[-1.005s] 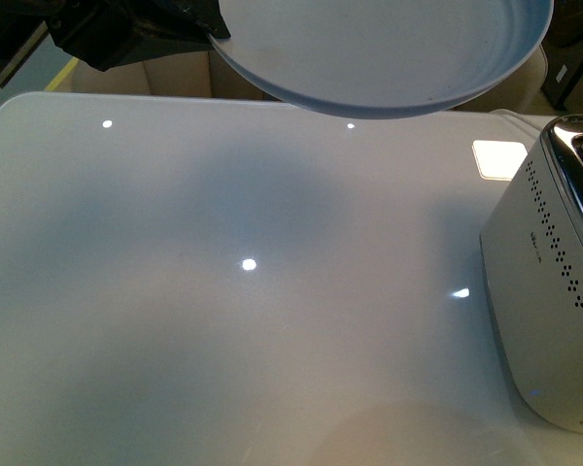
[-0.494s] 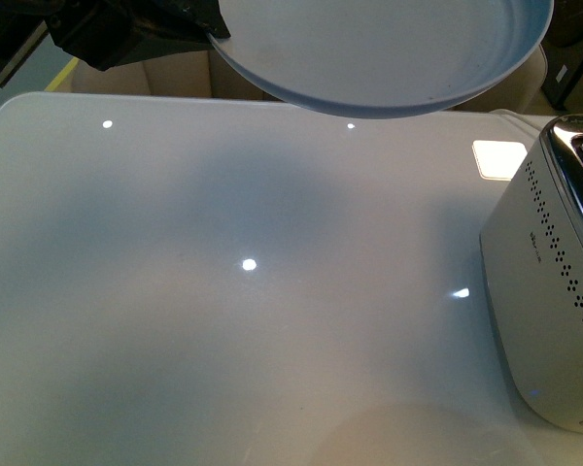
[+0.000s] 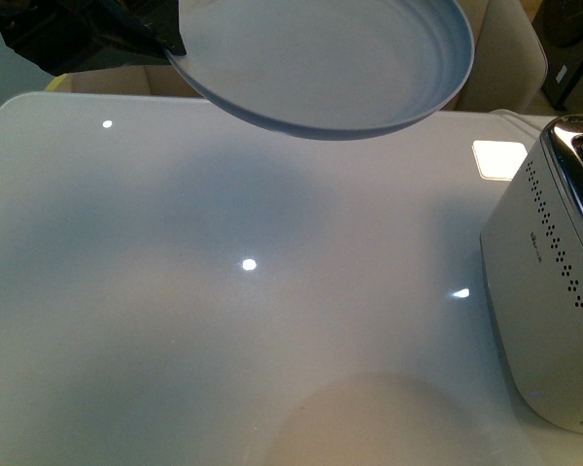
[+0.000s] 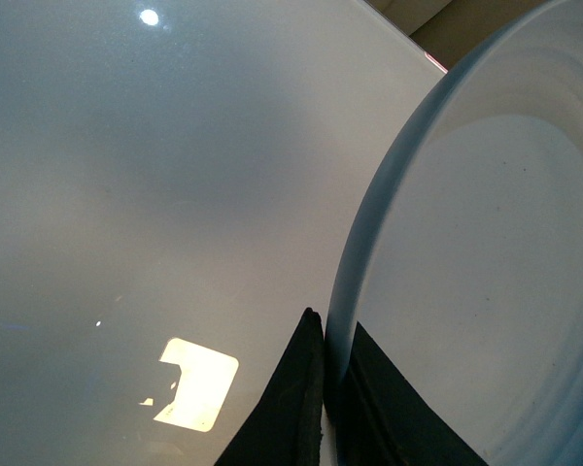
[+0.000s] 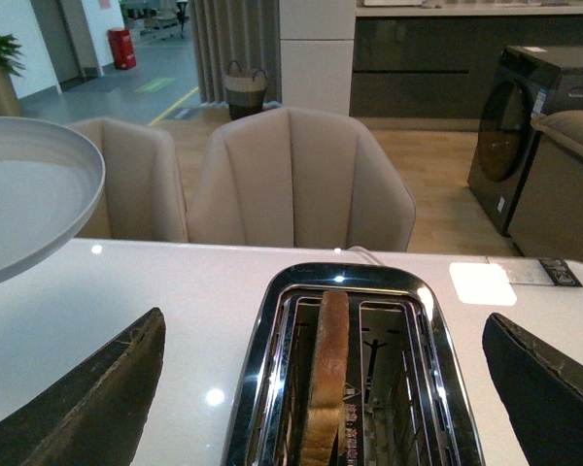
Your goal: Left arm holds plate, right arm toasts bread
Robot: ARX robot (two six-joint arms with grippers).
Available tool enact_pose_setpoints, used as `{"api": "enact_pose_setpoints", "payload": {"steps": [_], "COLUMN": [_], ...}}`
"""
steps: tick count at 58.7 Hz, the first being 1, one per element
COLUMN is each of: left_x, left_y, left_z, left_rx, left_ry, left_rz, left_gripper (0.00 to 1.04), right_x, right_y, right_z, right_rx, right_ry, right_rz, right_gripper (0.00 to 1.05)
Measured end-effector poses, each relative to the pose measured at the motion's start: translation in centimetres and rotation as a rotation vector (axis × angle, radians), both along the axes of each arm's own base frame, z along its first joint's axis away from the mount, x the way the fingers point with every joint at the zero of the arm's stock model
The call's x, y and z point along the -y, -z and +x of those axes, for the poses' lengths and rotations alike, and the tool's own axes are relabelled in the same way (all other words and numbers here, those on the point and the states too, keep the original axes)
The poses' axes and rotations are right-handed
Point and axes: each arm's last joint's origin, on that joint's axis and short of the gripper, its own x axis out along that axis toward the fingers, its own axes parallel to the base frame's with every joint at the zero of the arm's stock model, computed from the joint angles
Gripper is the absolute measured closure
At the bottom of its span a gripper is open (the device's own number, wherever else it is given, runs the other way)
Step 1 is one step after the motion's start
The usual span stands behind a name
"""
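The left gripper (image 4: 332, 335) is clamped on the rim of the plate (image 4: 466, 243), holding it in the air well left of the toaster (image 5: 262, 408). The right gripper (image 5: 323, 325) hangs above the toaster with its fingers wide apart, and the bread (image 5: 327, 369) stands in one slot. The best move is probably to come straight down and pinch the slice's flat faces.

The toaster (image 5: 257, 388) hides most of the bread (image 5: 327, 369); the front view crops the plate (image 3: 321, 68).

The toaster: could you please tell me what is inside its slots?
A slice of bread stands upright in one slot of the toaster; the other slot looks empty. The bread's lower part is hidden down in the slot, so how deep it sits cannot be seen.
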Motion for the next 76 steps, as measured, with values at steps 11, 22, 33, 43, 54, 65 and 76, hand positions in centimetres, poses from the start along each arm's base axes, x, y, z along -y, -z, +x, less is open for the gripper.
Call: {"api": "enact_pose_setpoints", "payload": {"steps": [11, 22, 33, 43, 54, 65, 76], "left_x": [-2.5, -7.1, -12.1, -15.3, -17.8, -18.7, -18.9], "left_y": [0.2, 2.3, 5.5, 9.8, 16.2, 20.2, 23.2], "left_z": [1.1, 1.6, 2.1, 1.5, -0.7, -1.6, -2.3], "left_rx": [-0.007, -0.034, -0.054, -0.079, -0.156, -0.201, -0.262], "left_ry": [-0.043, -0.133, -0.202, -0.215, -0.225, -0.245, -0.253], "left_rz": [-0.065, -0.063, -0.017, 0.018, 0.036, 0.026, 0.014], "left_gripper": [1.02, 1.02, 1.02, 1.02, 1.02, 1.02, 1.02], "right_x": [0.0, 0.0, 0.0, 0.0, 0.0, 0.0, 0.0], "right_y": [0.0, 0.0, 0.0, 0.0, 0.0, 0.0, 0.0], "right_z": [0.0, 0.0, 0.0, 0.0, 0.0, 0.0, 0.0], "right_rx": [0.000, 0.000, 0.000, 0.000, 0.000, 0.000, 0.000], "right_ry": [0.000, 0.000, 0.000, 0.000, 0.000, 0.000, 0.000], "right_rz": [0.000, 0.000, 0.000, 0.000, 0.000, 0.000, 0.000], "right_gripper": [0.09, 0.09, 0.09, 0.09, 0.09, 0.09, 0.09]}}
